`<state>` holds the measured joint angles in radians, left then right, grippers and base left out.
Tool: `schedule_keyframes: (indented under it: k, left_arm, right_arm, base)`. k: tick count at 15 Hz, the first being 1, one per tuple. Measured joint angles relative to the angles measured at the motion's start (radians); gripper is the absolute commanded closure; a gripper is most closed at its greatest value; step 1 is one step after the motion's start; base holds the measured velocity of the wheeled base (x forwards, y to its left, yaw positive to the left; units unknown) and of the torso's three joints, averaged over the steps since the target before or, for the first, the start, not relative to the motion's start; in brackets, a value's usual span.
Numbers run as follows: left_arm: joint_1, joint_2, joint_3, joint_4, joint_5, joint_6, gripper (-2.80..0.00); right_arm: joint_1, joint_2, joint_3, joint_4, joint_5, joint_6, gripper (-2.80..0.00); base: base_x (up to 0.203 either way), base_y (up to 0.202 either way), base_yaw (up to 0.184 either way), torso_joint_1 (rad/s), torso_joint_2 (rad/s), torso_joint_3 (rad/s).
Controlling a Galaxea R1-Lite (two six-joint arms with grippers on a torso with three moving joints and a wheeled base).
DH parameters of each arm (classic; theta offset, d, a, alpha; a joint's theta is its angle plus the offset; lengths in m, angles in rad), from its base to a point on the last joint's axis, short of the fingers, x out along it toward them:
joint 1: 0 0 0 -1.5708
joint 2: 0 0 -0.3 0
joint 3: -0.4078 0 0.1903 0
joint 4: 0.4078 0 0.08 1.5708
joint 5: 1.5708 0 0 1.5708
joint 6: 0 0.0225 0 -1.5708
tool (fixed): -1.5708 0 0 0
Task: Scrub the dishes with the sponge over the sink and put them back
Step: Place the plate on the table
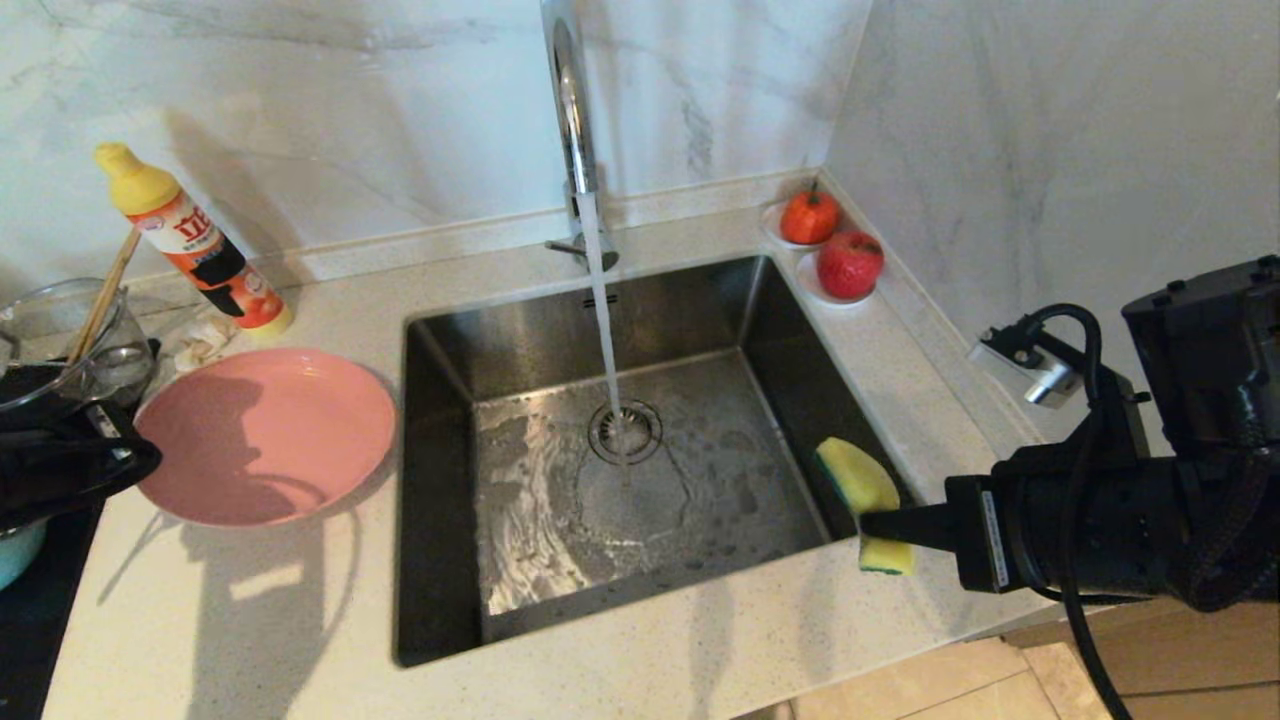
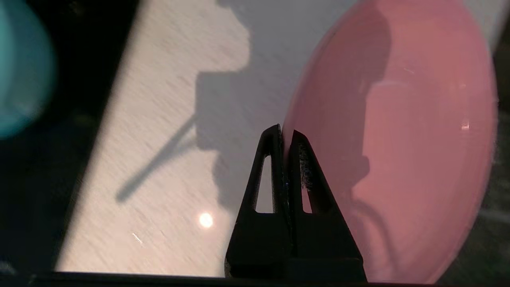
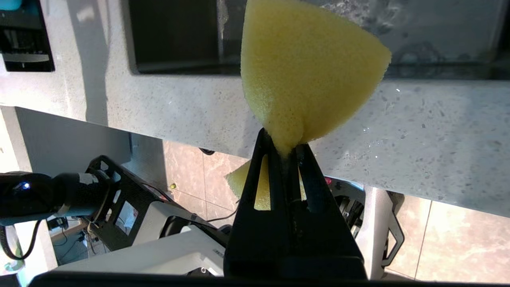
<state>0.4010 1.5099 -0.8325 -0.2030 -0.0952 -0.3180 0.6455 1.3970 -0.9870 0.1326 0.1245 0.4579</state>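
A: Where's the sponge (image 1: 866, 503)?

B: Lower right of the head view, pinched in the right gripper (image 1: 885, 524) over the sink's (image 1: 440, 420) right front corner. The fingers are clamped so hard on its middle that the foam flares out on both sides; the green layer shows along one edge.

A: And the left gripper (image 2: 285, 135)?

B: At the left edge of the head view, beside the plate (image 1: 265, 435). In the left wrist view its fingers are pressed together right at the plate's rim. The rim sits between them.

A: The plate is on the counter (image 1: 250, 620)?

B: No, the left gripper holds it above the counter, left of the sink, face up, with the arm's shadow across it. A bit of the teal bowl (image 1: 18, 552) shows at the far left edge, on a dark surface, below the left arm.

A: Is the tap (image 1: 572, 120) on?

B: It is: a stream falls onto the drain (image 1: 625, 432), and the basin floor is wet.

A: Anything else around?

B: A bottle (image 1: 190, 238) with a yellow cap at upper left, a glass bowl (image 1: 70, 335) with chopsticks beside it, and two red fruits (image 1: 830, 242) at the sink's far right corner.
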Motion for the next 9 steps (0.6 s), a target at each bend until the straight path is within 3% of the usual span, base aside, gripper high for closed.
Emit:
schedule_keyframes:
  k: [4,9]
  left_arm:
    - [0.093,0.072,0.009,-0.053,-0.012,0.045,0.0]
    - [0.118,0.147,0.081,-0.148,-0.034,0.075,0.0]
  right_arm:
    - [0.0,0.006,-0.001,0.0,0.001,-0.001,0.0]
    - [0.0,0.01,0.004,-0.02,0.001,0.0,0.0]
  base:
    - [0.0,0.0,0.0,0.0,0.0,0.0]
    - [0.0,0.0,0.0,0.0,0.0,0.0]
